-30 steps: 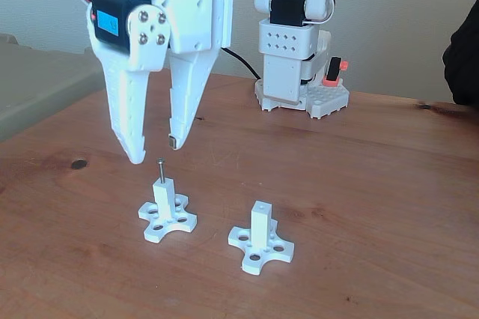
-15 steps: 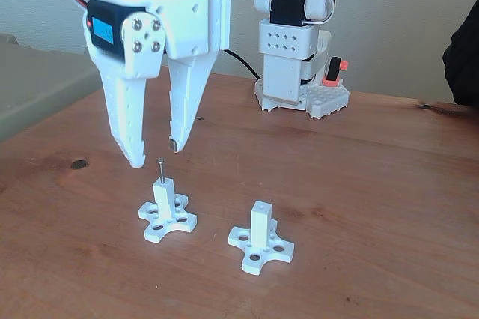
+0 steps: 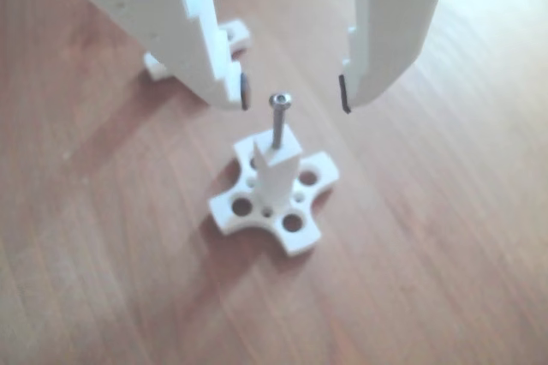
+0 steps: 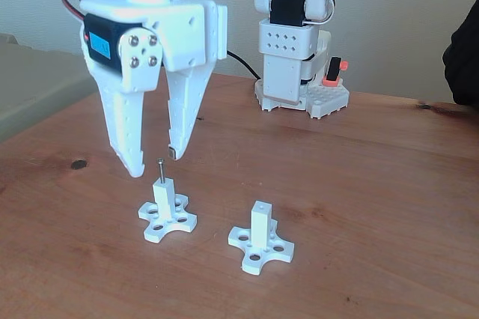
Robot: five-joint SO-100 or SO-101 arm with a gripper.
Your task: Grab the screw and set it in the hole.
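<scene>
Gripper [image 4: 155,159] hangs above the table [image 4: 359,184] with its jaws spread apart, holding nothing, fingertips either side of the screw [image 3: 279,121] head without touching it. The screw stands upright in the hole atop the left white post [image 4: 163,198] in the fixed view, shank and head sticking out. A second white post [image 4: 260,225] stands empty to its right, well apart, arm base [image 4: 299,72] behind.

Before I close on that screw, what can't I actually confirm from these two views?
- How deep the thin silver screw sits: its shank is buried in the left white plastic post in both views.
- The open white hand: its upper body is cut off by the top edge in the other view.
- The right white post's top hole: too small, fixed view.
</scene>
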